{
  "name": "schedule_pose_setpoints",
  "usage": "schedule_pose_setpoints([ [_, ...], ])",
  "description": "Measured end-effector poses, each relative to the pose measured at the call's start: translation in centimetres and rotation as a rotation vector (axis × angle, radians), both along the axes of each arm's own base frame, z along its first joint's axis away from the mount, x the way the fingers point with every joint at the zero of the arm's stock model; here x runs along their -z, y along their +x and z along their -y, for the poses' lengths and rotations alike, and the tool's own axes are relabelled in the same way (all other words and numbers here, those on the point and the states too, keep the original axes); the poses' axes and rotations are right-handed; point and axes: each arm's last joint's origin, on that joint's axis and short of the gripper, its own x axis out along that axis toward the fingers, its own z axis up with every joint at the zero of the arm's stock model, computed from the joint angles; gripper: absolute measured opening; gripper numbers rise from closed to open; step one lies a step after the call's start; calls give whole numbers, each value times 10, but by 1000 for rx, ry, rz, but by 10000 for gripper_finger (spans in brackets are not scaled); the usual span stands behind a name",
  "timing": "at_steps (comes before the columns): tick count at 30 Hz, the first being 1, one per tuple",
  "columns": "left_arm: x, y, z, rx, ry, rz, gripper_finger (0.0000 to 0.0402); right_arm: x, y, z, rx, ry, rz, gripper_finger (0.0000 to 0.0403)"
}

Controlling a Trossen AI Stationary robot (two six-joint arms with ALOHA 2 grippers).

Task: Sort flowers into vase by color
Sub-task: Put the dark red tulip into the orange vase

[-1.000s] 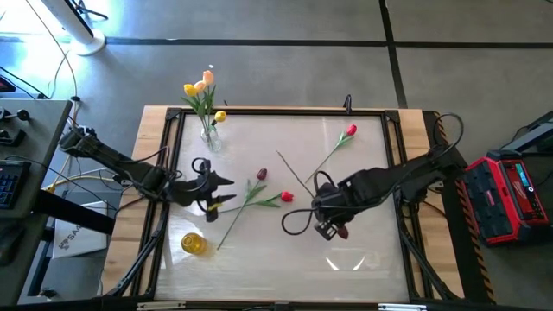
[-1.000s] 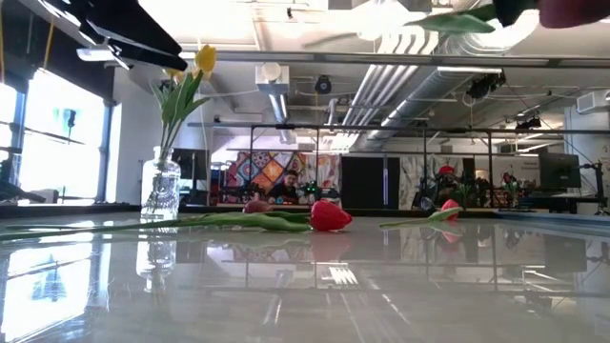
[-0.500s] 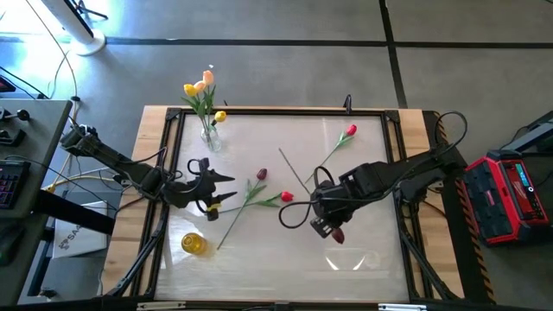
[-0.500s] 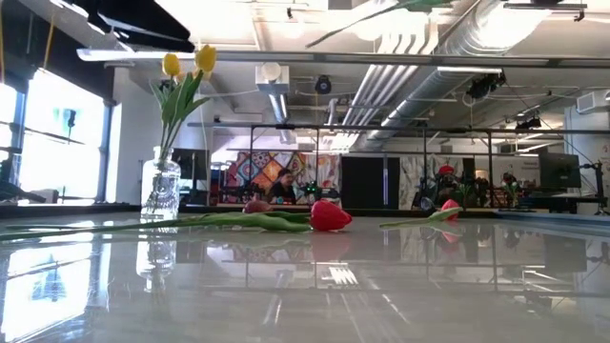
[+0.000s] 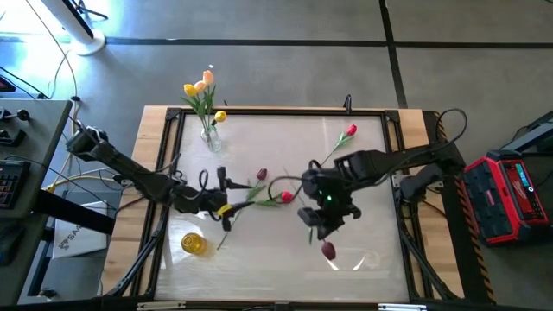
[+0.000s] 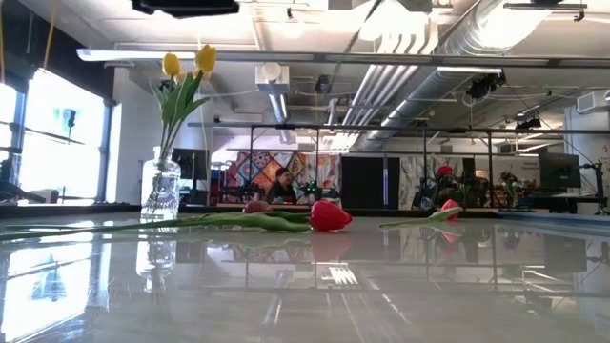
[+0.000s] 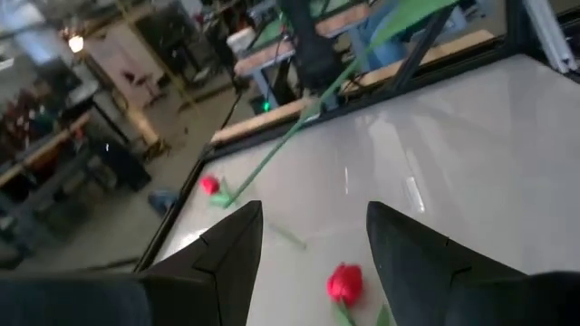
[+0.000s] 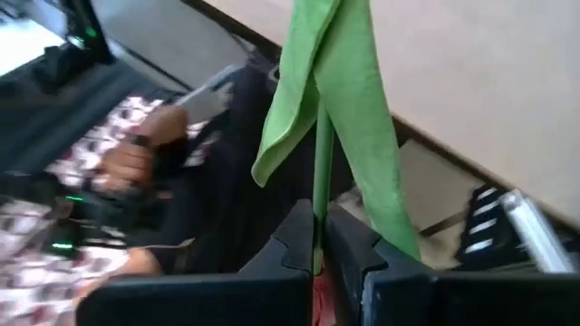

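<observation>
A: Which step was in hand?

B: Carrying, I'd judge. The right end effector [image 5: 321,226] was clamped shut on the stem of a maroon tulip [image 5: 328,250], held above the middle of the worktop [image 5: 363,164]. The head hung below the fingers in the high view, and the right wrist view showed the stem and a broad green leaf [image 8: 349,100] running away from the closed jaws.

A: And the left arm?

B: The left end effector [image 5: 223,192] hovered left of centre with its fingers apart and nothing between them, above two tulips lying on the worktop: a red one [image 5: 286,197] and a dark one [image 5: 262,174].

A: Where were the other flowers?

B: Yellow and peach heads already stood in the glass vase [image 5: 210,138] at the far left corner. Another red tulip [image 5: 350,131] lay towards the far right. A yellow thing [image 5: 193,244] sat near the left front edge; I couldn't tell what it was.

A: What did the next move call for?

B: Probably bringing the held tulip to the left end effector and handing it over. The stem was long, thin and stiff, with the head close to the fingers.
</observation>
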Motion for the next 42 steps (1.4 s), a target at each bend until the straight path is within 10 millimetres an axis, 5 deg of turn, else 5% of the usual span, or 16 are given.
schedule_pose_setpoints([
  [6,8,19,7,49,59,59,186,-2,12,19,58,171,-44,2],
  [22,42,55,24,152,135,126,186,28,65,20,128,379,-114,2],
  [42,35,68,42,225,122,152,186,11,84,12,219,518,-41,2],
])
